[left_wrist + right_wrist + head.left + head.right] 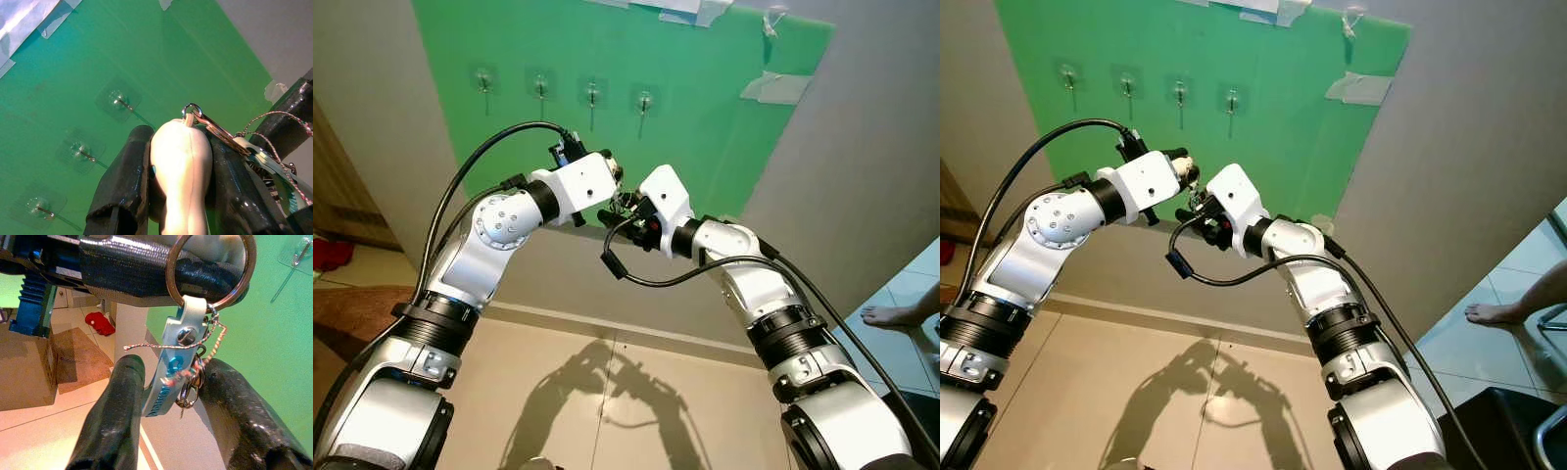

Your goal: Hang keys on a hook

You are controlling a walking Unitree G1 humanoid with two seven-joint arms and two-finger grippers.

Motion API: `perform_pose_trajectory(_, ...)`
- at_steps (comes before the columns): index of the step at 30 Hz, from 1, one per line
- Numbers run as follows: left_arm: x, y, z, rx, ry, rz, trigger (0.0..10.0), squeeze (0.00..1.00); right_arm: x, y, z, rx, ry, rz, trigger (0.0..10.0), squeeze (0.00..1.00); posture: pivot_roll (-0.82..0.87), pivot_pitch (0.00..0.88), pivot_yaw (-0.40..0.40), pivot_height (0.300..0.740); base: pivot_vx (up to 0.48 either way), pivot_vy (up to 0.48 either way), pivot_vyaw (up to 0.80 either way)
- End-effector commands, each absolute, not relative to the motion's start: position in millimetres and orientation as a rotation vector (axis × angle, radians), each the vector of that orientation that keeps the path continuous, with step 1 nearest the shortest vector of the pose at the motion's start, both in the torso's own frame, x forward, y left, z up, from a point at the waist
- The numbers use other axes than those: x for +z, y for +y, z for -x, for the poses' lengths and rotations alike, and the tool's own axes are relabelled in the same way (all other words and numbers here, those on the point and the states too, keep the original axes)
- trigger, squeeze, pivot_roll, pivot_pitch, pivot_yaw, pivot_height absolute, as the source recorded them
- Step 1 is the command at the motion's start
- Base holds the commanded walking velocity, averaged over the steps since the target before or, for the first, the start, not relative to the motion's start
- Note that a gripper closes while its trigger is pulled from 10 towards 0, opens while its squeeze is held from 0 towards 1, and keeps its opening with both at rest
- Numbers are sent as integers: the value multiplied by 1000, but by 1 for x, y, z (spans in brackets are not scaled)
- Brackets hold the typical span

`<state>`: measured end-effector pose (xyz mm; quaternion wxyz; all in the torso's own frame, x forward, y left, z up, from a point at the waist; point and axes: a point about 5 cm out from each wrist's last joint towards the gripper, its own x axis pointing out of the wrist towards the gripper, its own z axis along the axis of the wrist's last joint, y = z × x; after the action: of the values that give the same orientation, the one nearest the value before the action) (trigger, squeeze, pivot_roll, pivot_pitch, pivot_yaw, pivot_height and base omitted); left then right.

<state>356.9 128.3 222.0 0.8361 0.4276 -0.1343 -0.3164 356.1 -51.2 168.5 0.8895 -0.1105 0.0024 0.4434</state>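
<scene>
So left end effector (178,196) is clamped on the keys' cream fob (180,166); right end effector (173,411), fingers apart around the tag (171,367), should steady the ring (210,271) toward the hooks (592,95).

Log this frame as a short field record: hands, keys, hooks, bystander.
left hand: shut on cream pear-shaped keychain charm
right hand: fingers either side of white-and-blue key tag, grip unclear
large silver key ring: beside left fingers, not on a hook
clear adhesive wall hooks: row of four on green board, all bare
bystander: bare foot on tiles
</scene>
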Motion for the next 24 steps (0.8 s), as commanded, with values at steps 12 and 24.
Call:
perform_pose_trajectory(12, 226, 127, -354, -671, -298, -903, 0, 0, 171, -54, -358, 912, 14, 192, 0, 0, 31, 49, -76, 740, 0, 0, 0)
perform_pose_trajectory(24, 223, 130, -355, -650, -266, -906, 0, 0, 171, -57, -359, 898, 19, 182, 0, 0, 27, 56, -71, 740, 0, 0, 0)
